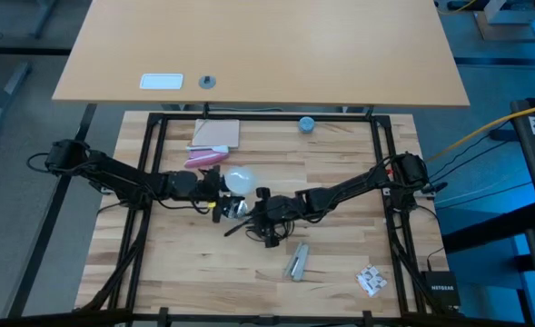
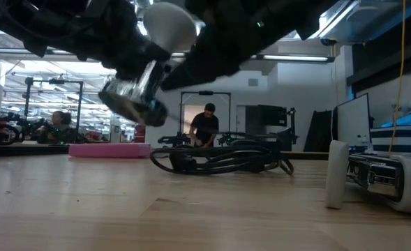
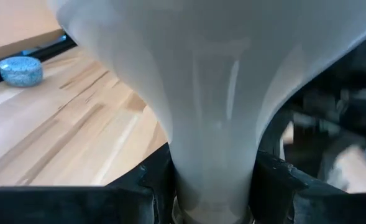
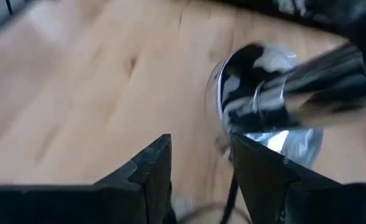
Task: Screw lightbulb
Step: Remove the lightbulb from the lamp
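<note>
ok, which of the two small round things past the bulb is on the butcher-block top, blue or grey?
The blue round object, on the slatted wood behind the lightbulb. The grey disc sits on the paler table beyond.

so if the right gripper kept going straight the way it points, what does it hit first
Probably the shiny metal socket piece just ahead of the right gripper, slightly off to one side; past it only bare table. Depth is hard to judge.
</note>
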You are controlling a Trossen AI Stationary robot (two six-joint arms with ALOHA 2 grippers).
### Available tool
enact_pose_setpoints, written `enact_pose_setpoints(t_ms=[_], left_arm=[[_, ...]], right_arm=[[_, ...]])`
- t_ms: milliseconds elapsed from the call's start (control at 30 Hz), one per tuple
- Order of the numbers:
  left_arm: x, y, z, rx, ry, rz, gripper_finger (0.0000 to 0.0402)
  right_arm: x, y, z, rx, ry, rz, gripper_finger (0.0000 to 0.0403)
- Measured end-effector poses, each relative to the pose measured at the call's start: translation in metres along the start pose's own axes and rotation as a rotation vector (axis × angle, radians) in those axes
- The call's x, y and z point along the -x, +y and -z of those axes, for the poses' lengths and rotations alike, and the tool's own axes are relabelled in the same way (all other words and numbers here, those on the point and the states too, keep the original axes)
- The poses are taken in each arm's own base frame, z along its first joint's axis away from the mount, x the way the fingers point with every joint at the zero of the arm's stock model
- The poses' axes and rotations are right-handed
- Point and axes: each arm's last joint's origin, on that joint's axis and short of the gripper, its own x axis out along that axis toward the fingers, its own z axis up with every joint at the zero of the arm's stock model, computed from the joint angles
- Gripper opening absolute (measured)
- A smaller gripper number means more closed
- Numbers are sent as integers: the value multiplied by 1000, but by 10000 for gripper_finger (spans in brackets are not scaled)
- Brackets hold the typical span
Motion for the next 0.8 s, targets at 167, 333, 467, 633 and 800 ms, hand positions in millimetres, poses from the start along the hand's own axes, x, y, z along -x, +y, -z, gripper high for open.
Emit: enact_pose_setpoints(t_ms=[167, 333, 467, 633, 800], left_arm=[[0, 2, 8, -110, 83, -18, 148], [-8, 9, 11, -106, 65, -43, 148], [-24, 19, 23, -72, 57, -81, 148], [-44, 29, 39, -55, -30, -96, 148], [-71, 34, 46, -146, -118, -113, 148]], right_arm=[[2, 0, 15, 44, 164, 20, 170], [4, 1, 25, 52, 282, 4, 170], [14, 0, 20, 79, 464, -17, 170], [37, -7, 11, 176, 747, 93, 170], [40, -8, 11, 169, 780, 95, 170]])
